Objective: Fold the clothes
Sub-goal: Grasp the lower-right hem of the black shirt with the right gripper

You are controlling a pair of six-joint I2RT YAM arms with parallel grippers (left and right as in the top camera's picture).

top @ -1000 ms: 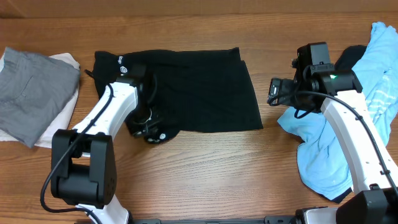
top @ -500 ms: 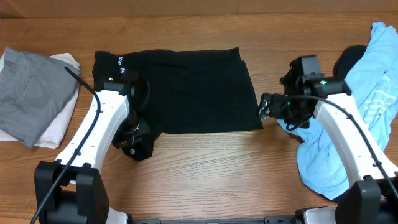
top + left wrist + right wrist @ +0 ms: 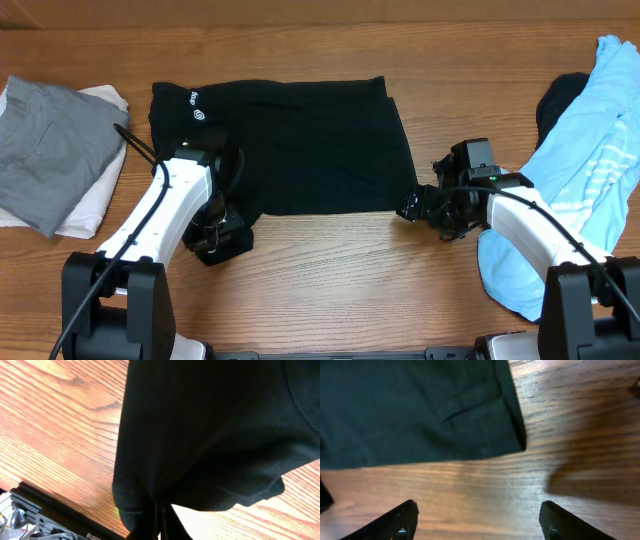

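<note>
Only the left wrist view is showing the left fingers (image 3: 222, 240) pinching a fold of the black shirt (image 3: 300, 150), which is lying flat on the table (image 3: 330, 290). The right fingers (image 3: 400, 521) are standing wide over bare wood beside its corner, with the arm reaching low.

From overhead, the left arm (image 3: 160, 205) covers the near left corner of the black shirt (image 3: 320, 150). The left tool (image 3: 222, 243) is shut on a dark fold of cloth. The shirt's white lettering (image 3: 192, 97) is too small to read. At the worktop's (image 3: 330, 270) right edge the light blue shirt (image 3: 580, 170) runs out of the picture and hides most of a dark garment (image 3: 560, 95). At the left edge the grey garment (image 3: 50, 150) is cropped and covers most of a white garment (image 3: 90, 210). The left wrist view shows only a sliver of that tool under black fabric. In the right wrist view the bottom edge crops the right tool's (image 3: 477, 520) fingers (image 3: 400, 522).
</note>
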